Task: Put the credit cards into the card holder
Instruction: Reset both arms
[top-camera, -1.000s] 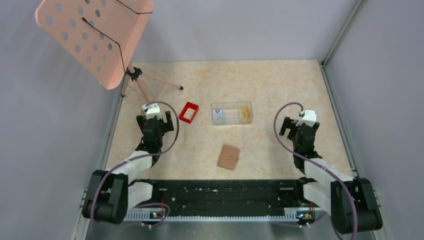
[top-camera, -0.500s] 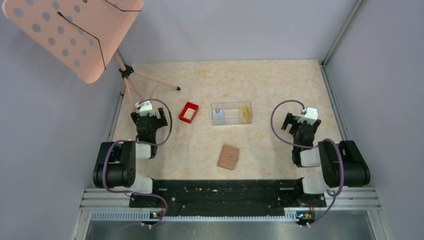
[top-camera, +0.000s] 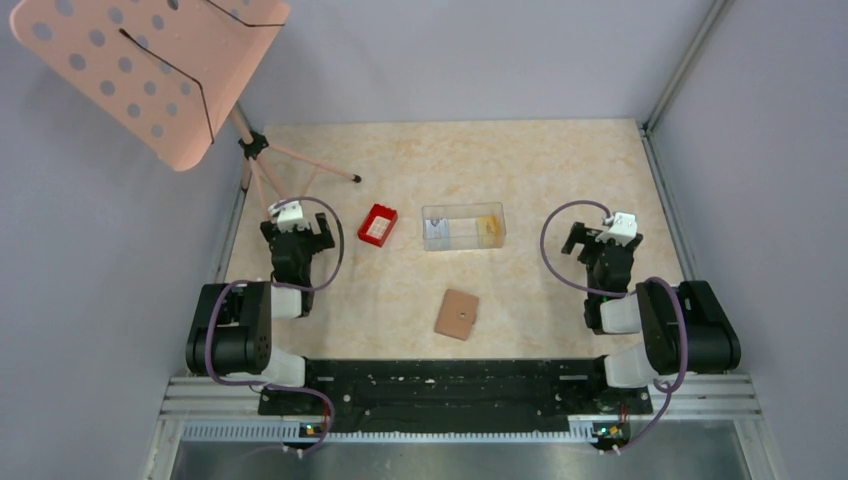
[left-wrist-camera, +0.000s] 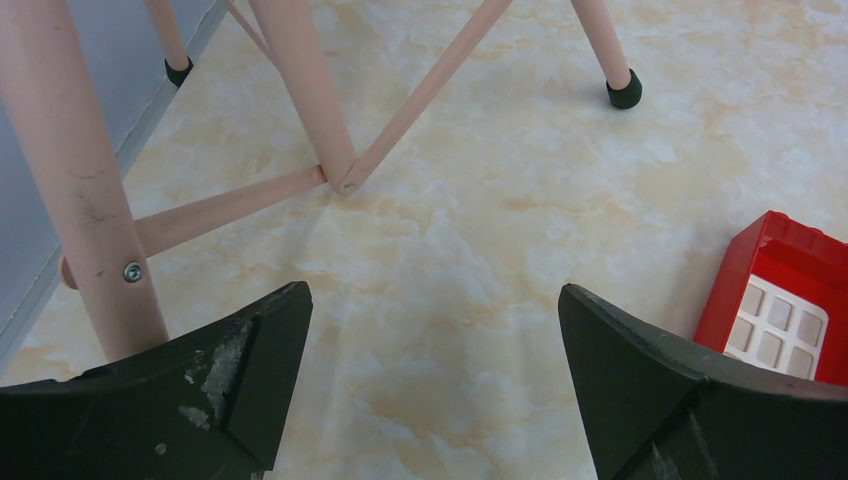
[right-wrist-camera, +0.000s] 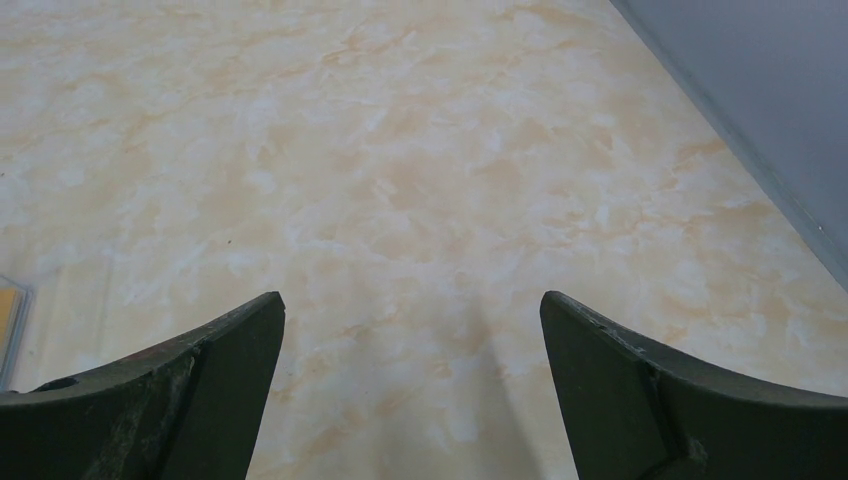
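Marble tabletop (top-camera: 540, 170) bears the card holder (top-camera: 457, 314), seen only from overhead.

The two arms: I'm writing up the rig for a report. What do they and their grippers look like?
The left arm and right arm are mostly black with white link sections, each trailing a purple cable. A small white block tops each wrist. The left gripper and right gripper have black wedge-shaped fingers, scuffed pale in places.

Tripod legs (left-wrist-camera: 305, 100) beside left fingers (left-wrist-camera: 200, 400)
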